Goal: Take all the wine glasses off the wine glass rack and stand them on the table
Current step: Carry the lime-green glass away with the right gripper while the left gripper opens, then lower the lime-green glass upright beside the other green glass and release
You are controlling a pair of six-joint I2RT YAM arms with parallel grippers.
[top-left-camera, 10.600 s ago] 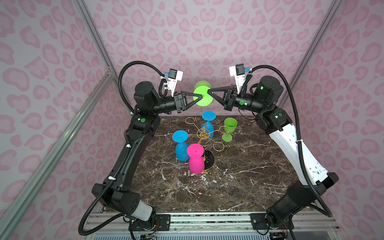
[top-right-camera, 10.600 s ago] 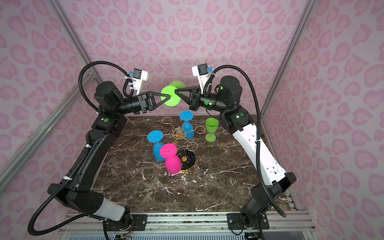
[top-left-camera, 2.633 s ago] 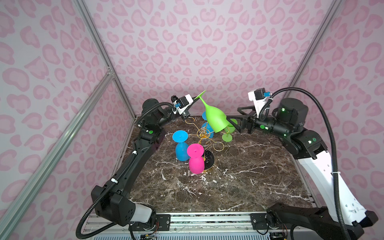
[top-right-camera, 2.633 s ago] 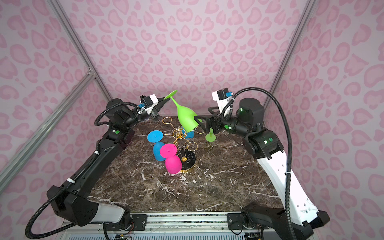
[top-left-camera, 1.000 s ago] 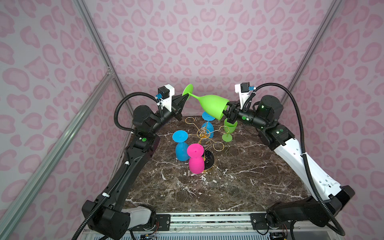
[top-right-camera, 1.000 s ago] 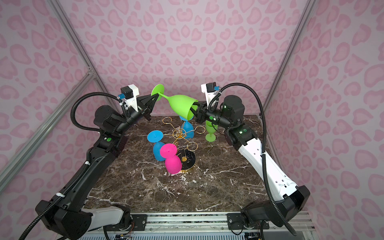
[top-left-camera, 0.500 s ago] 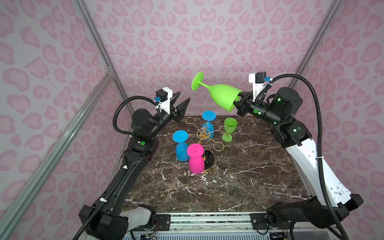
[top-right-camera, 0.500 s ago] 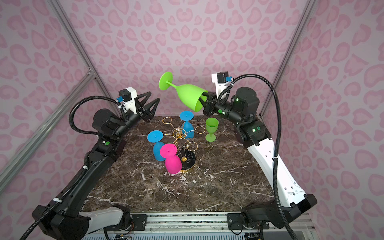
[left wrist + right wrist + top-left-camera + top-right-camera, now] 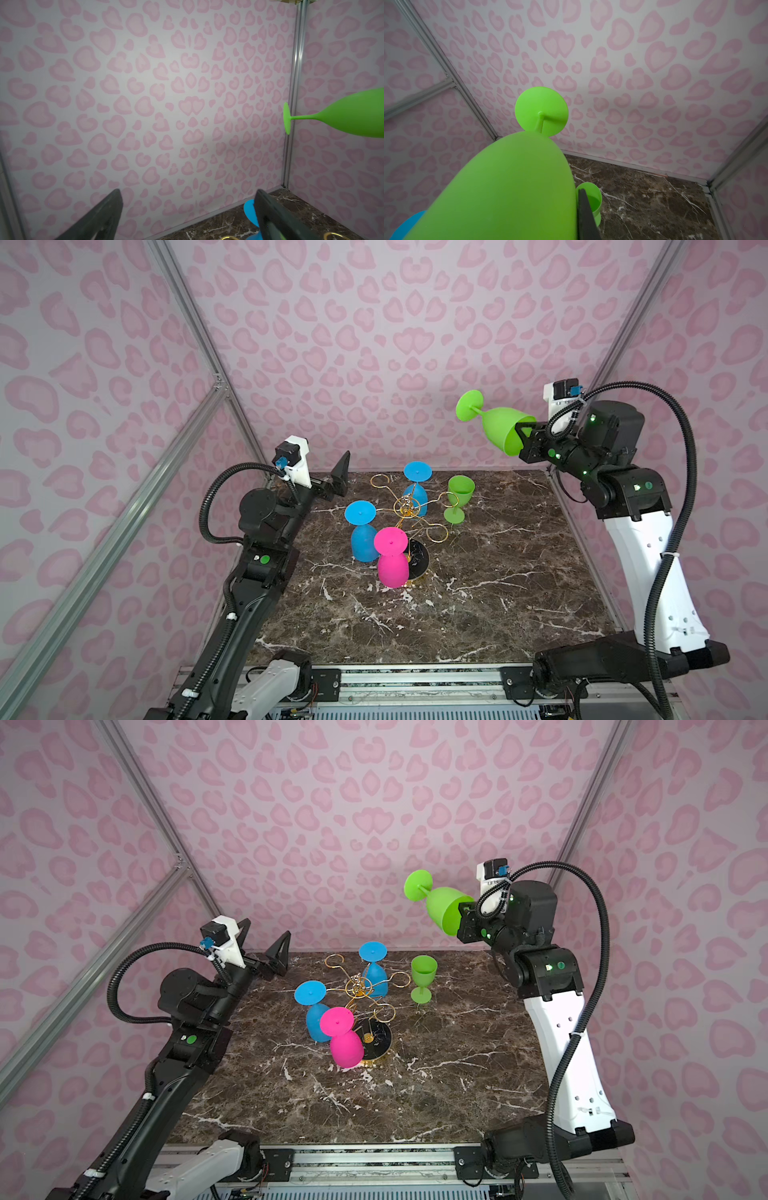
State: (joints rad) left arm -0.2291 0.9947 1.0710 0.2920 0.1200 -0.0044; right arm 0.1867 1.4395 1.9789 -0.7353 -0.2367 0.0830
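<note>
The right gripper [image 9: 524, 438] is clamping its fingers on the rim of the green wine glass [image 9: 496, 429], holding it sideways in the air above the surface's [image 9: 478, 605] far right corner, well apart from the wine glass rack [image 9: 409, 508]. The left gripper [image 9: 264, 946] is hovering near the far left corner, fingers spread and empty.

There are five glasses: two green, two blue, one pink. The green pair is a big green glass [image 9: 498, 433] and a small green glass [image 9: 459, 494]. The blue pair is a near blue glass [image 9: 363, 541] and a far blue glass [image 9: 417, 470]. There is a single pink glass [image 9: 391, 562]. There is one rack [image 9: 409, 508], with three bare loops [image 9: 380, 480] showing. There are two grippers, the left gripper [image 9: 264, 940] and the right gripper [image 9: 524, 435], and one table [image 9: 519, 572].
</note>
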